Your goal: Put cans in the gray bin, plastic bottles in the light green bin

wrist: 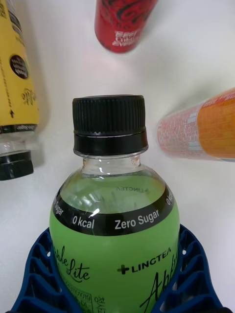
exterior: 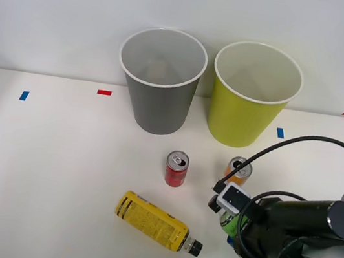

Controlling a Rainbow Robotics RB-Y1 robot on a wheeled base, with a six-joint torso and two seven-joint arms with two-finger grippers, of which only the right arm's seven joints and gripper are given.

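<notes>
Blue ribbed fingers [wrist: 36,274] of the right hand [wrist: 115,288] clasp the green-label bottle [wrist: 115,234] (black cap) beside the orange can [wrist: 205,129].

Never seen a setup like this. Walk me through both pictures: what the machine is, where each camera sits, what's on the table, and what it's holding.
This is a wheeled robot with two arms. The front view looks down at the white table from above the arms. The other camera rides on the right arm's wrist. The right gripper has its blue ribbed fingers on either side of the green-label bottle, which is held on its side above the table. At the back stand the gray bin and the light green bin. In front of them stand the red can and the orange can. The yellow-label bottle lies on its side.
</notes>
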